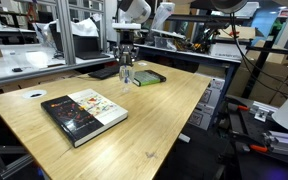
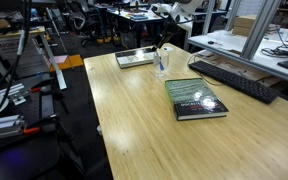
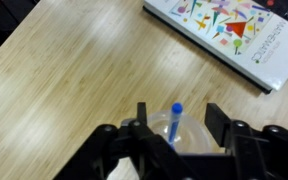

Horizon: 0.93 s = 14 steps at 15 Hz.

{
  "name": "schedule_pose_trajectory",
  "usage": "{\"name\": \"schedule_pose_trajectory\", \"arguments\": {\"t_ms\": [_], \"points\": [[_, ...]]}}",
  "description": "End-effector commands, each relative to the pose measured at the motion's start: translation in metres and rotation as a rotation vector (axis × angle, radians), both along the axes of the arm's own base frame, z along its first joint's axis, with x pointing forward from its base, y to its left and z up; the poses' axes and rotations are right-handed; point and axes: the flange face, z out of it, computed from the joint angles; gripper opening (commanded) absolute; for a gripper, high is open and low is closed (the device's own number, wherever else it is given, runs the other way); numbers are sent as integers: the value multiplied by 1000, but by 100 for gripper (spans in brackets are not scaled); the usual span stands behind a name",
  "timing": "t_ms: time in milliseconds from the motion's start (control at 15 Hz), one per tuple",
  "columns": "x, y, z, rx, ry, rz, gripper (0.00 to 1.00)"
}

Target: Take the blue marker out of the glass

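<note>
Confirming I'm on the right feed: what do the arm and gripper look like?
In an exterior view the arm has rounded white links, darker toward the wrist. The gripper is matte black, with a blocky body and two flat, squared fingers. No cables or markings can be made out at this size.

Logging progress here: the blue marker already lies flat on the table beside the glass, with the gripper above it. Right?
Not quite. The blue marker stands inside the glass, tip poking up, not flat on the table; the wrist view shows it. The gripper is indeed above it.
</note>
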Motion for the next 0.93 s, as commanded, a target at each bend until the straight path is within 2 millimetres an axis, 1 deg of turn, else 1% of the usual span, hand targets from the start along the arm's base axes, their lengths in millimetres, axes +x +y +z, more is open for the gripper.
{"name": "schedule_pose_trajectory", "arguments": {"t_ms": [0,67,133,200,267,333,400,467,533,600,733,867], "points": [[12,45,1,41,-16,36,49],[13,58,0,55,-19,57,55],[13,67,-2,67,-19,70,52],[13,73,-3,73,-21,78,42],[13,72,-5,76,-19,79,67],[14,71,-6,72,-20,72,67],[14,66,-5,59,-23,60,69],[17,59,-3,19,-29,32,82],[19,49,2,-6,-39,4,88],[20,38,10,-26,-48,-24,96],[22,19,27,-54,-61,-79,100],[22,5,37,-70,-61,-110,100]]}}
